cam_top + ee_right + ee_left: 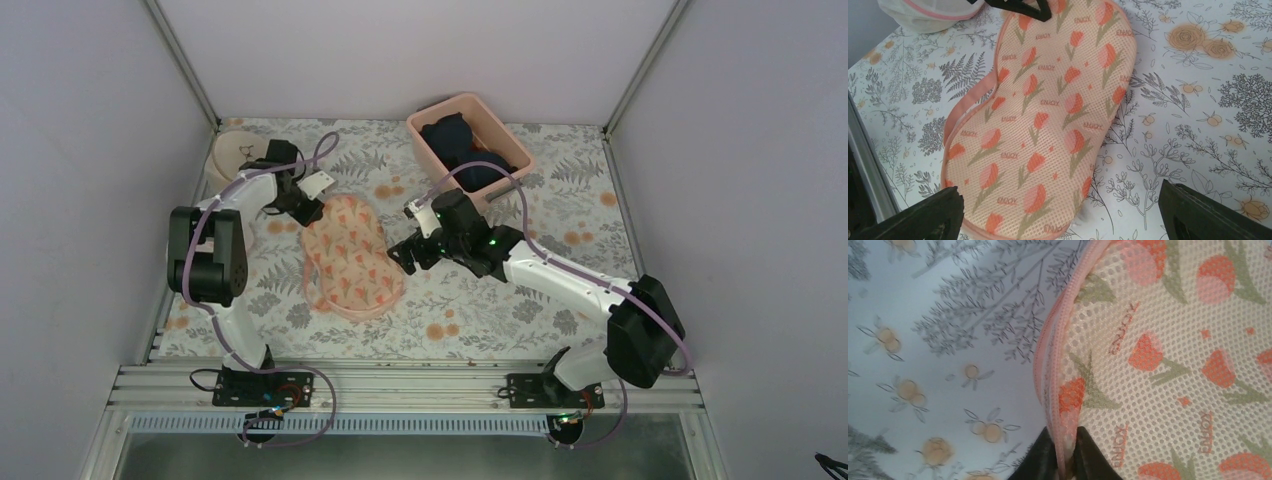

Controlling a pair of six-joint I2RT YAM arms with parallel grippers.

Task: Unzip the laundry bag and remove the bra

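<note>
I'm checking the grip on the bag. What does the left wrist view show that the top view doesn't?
Only left wrist: the left gripper shut on the pink trim of the laundry bag. Only top: the open right gripper beside the bag, and a pink bin holding dark clothes. Both: the flowered bag lying on the patterned table cover.

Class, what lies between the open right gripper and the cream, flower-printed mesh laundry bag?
Nothing. In the right wrist view, the near lobe of the cream, flower-printed mesh laundry bag sits framed by the open right gripper; leaf-printed tablecloth lies alongside.
</note>
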